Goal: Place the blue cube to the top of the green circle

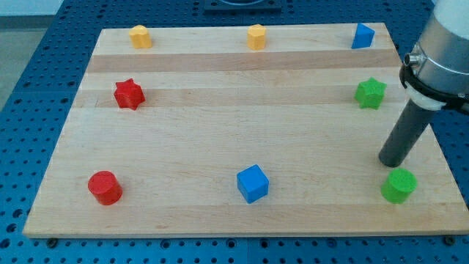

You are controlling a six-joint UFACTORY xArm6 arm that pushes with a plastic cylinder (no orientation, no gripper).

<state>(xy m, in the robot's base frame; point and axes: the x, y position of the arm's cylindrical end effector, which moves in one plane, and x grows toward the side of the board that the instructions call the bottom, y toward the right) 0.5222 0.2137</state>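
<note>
- Board [220, 213] of pale wood fills the view, blocks spread over it.
- Blue cube [253, 183] sits near the view's bottom, about mid-width, touching nothing.
- Green circle [399, 185] sits at the view's bottom right, well apart from the blue cube.
- My tip [390, 163] rests just above and slightly left of the green circle, very close; can't tell if they touch.
- Blue cube is well to the view's left of my tip and a little lower.
- No claw here: arm ends in a plain dark rod, holds nothing.
- Green star [370, 93] at right, above my tip.
- Second blue block [362, 36] at top right, shape unclear.
- Two yellow blocks along the top: one at left [140, 36], one at middle [256, 36].
- Red star [129, 94] at left; red cylinder [105, 188] at bottom left.
</note>
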